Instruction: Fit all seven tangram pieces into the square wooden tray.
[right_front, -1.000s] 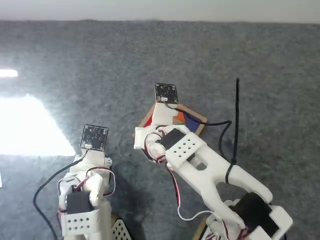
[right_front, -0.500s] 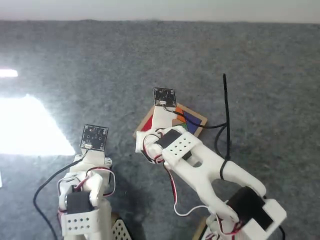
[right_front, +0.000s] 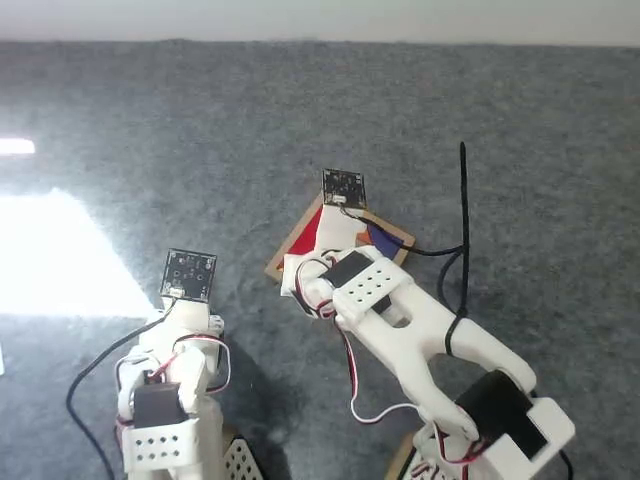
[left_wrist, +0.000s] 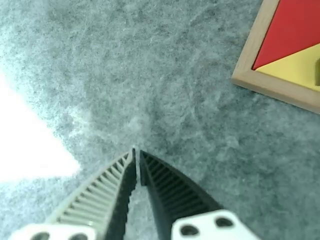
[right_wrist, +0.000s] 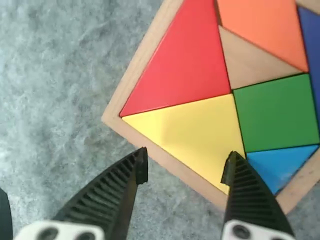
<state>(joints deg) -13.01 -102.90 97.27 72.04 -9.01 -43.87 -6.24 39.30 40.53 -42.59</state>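
Observation:
The square wooden tray (right_wrist: 131, 82) holds a red triangle (right_wrist: 185, 65), a yellow triangle (right_wrist: 192, 132), an orange piece (right_wrist: 260, 25), a green square (right_wrist: 277, 112), a blue triangle (right_wrist: 280, 162) and a dark blue piece (right_wrist: 311, 40); bare wood (right_wrist: 247, 65) shows in the middle. My right gripper (right_wrist: 187, 165) hangs open over the tray's near corner, above the yellow triangle. In the high view the right arm (right_front: 380, 300) covers much of the tray (right_front: 290, 245). My left gripper (left_wrist: 136, 156) is shut over grey carpet, away from the tray's corner (left_wrist: 250, 80).
Grey carpet (right_front: 200, 130) covers the table all around the tray. A bright patch of light (right_front: 50, 250) lies at the left. A black cable (right_front: 463, 230) rises beside the right arm. The left arm (right_front: 170, 370) stands at the lower left.
The right arm has swung a little to the right and back over the tray, uncovering the red triangle in the high view. The left arm has kept still.

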